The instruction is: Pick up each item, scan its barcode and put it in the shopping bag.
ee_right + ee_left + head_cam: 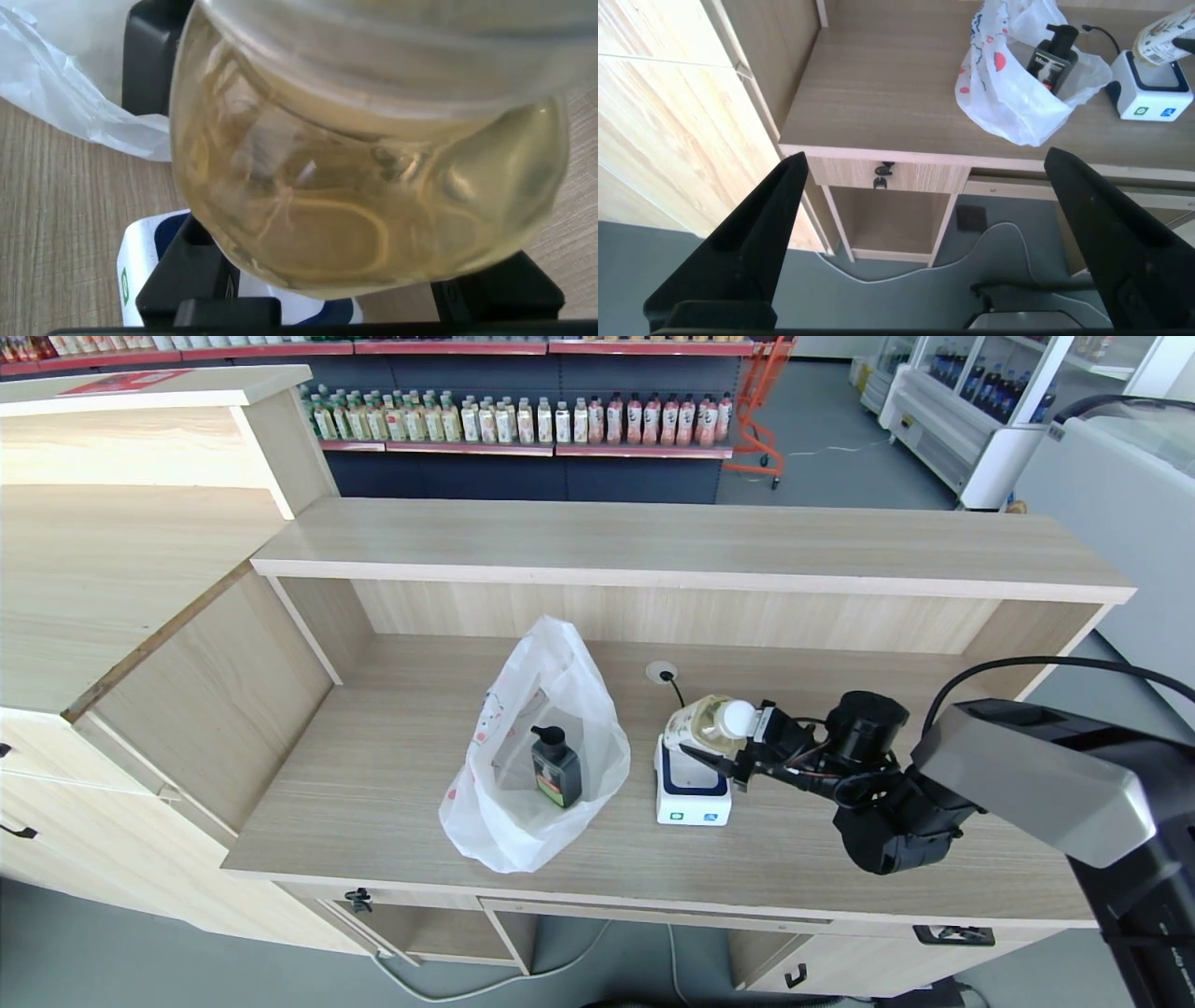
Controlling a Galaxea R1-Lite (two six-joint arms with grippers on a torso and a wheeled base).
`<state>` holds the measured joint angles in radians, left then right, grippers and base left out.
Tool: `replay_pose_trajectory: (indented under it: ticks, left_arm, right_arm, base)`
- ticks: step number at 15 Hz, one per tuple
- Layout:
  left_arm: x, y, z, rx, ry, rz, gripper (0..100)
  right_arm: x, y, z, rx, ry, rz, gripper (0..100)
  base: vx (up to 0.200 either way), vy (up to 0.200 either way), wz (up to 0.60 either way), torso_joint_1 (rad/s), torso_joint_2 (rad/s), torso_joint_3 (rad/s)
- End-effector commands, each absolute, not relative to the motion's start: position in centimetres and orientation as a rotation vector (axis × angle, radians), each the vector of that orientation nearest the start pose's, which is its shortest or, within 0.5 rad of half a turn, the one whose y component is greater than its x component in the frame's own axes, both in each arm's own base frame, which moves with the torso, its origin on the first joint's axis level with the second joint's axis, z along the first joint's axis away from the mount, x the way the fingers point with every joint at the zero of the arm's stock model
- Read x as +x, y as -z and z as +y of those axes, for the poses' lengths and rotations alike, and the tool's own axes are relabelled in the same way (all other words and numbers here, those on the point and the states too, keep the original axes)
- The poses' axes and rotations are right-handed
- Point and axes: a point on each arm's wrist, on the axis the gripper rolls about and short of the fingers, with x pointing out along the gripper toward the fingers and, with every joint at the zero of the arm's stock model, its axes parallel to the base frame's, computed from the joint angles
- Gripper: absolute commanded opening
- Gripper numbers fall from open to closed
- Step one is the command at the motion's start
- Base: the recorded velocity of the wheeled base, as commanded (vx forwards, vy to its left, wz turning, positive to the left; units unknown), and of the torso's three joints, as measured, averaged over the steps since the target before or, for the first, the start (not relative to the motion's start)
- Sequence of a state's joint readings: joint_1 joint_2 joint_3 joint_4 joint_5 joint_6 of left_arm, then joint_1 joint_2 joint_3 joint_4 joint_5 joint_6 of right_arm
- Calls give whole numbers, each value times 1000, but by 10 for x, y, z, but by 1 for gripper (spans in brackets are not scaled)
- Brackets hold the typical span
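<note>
Bottle [702, 719] held sideways over scanner [692, 795] by right gripper [730, 749].

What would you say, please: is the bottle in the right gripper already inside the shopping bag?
No, the right gripper holds the bottle over the scanner, beside the shopping bag rather than in it.
</note>
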<state>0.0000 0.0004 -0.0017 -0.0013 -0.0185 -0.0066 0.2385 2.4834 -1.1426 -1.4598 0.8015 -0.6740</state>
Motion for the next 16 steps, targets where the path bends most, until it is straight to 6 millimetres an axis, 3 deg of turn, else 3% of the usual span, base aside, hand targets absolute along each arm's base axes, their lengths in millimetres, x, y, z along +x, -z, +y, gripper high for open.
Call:
replay_pose_trajectory:
  ticks: [1, 7, 9, 11, 13, 14, 16]
  left_arm:
    - [-23, -76, 0, -6, 18, -3, 100]
    - [-23, -76, 0, -6, 18, -3, 100]
    - [-23, -76, 0, -6, 18, -3, 100]
    - [-23, -76, 0, -8, 18, -3, 100]
    - [-23, -76, 0, -6, 18, -3, 100]
    - [-23, -76, 0, -8, 18, -3, 100]
    - [-23, -76, 0, -8, 18, -3, 100]
  right_arm:
    - [429, -42, 121, -647, -962, -471, 0]
    - [426, -42, 121, -650, -954, -480, 0]
    - [417, -61, 118, -628, -950, -483, 0]
    - [382, -102, 111, -468, -961, -403, 0]
    - [332, -142, 116, -205, -938, -241, 0]
    - [316, -155, 119, -105, -902, -162, 0]
    - [307, -165, 128, 14, -841, -59, 0]
  base:
    - [0, 0, 0, 0, 0, 0]
    - [0, 0, 0, 0, 0, 0]
    - [0, 0, 0, 0, 0, 0]
    - [0, 0, 0, 0, 0, 0]
    - [0, 0, 0, 0, 0, 0]
    - [0, 0, 0, 0, 0, 0]
    - [0, 0, 0, 0, 0, 0]
